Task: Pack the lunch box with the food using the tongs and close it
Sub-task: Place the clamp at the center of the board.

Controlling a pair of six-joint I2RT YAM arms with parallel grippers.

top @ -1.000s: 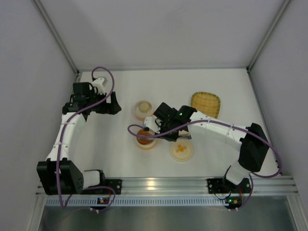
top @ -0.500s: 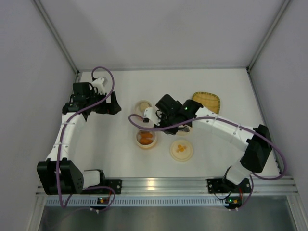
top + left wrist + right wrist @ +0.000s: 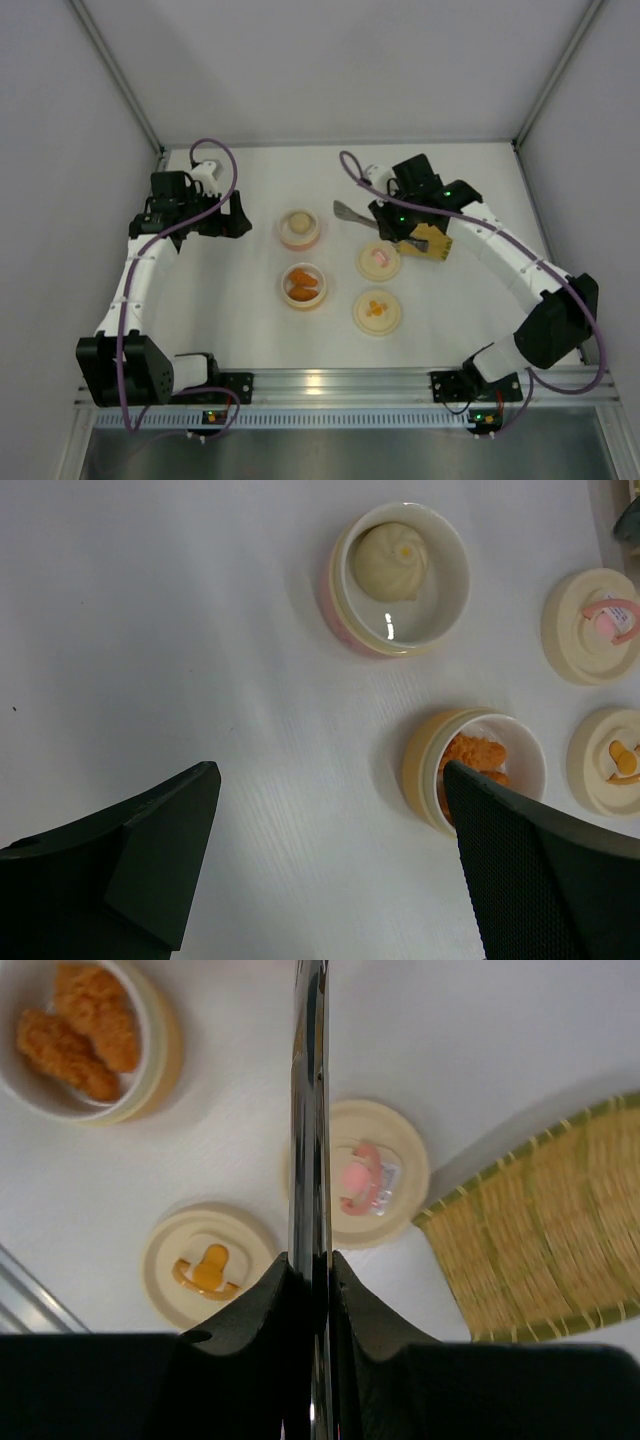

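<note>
My right gripper (image 3: 385, 216) (image 3: 310, 1260) is shut on the grey metal tongs (image 3: 348, 211) (image 3: 308, 1100), which it holds in the air at the back right, tips pointing left. The tongs' arms are pressed together with nothing between them. A pale cream ball (image 3: 299, 221) (image 3: 384, 550) sits in the pink lunch box bowl (image 3: 300, 238) (image 3: 345, 615). Orange chunks (image 3: 303, 282) (image 3: 478, 752) (image 3: 85, 1025) lie in the orange lunch box bowl (image 3: 303, 300) (image 3: 420, 770). My left gripper (image 3: 236, 214) (image 3: 330, 810) hangs open and empty to the left of both bowls.
Two cream lids lie right of the bowls: one with a pink mark (image 3: 379, 260) (image 3: 360, 1172) (image 3: 592, 625), one with an orange mark (image 3: 378, 311) (image 3: 208, 1265) (image 3: 610, 773). The yellow woven tray (image 3: 432, 243) (image 3: 550, 1220) lies partly under my right arm. Walls stand on three sides.
My right arm has lifted the tongs away from the orange bowl and swung them back and to the right, above the pink-marked lid and the tray. The left arm has not moved.
</note>
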